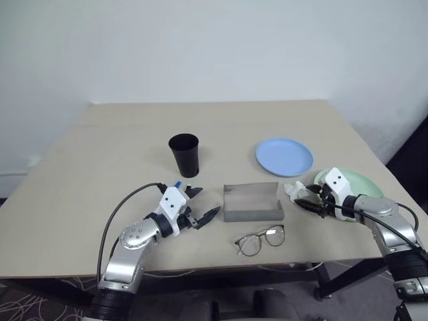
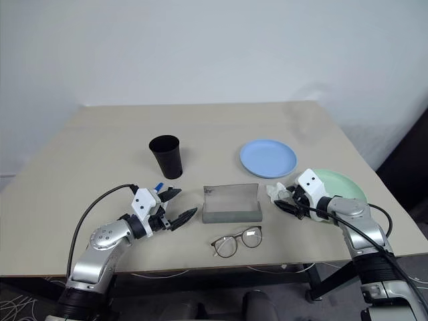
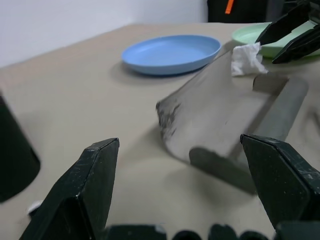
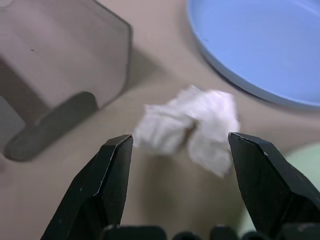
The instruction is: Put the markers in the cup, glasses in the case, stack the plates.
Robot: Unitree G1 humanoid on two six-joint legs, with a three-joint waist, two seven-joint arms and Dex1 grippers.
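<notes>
A: Looking at the case first, it lies open on the desk, lid part tilted up, presumably so the glasses can drop straight in. It sits between the two sets of fingers, ahead of the left gripper and just beside the right gripper.

B: And the glasses themselves?

A: Lying flat near the desk's front edge, just in front of the case, apart from both sets of fingers. Neither holds them.

B: What are the fingers doing?

A: Both pairs are spread wide and empty. The right fingers straddle the line to a crumpled white scrap, which lies just ahead of them between the case and the light blue plate. My guess is the scrap is in the way, not the goal.

B: The plates?

A: Unstacked. The mint green plate lies under and behind the right gripper; the blue one is further out.

B: Markers?

A: A marker seems to lie right behind the left gripper; only its blue end shows, so I am unsure. The cup stands upright beyond it, open to receive it.
</notes>
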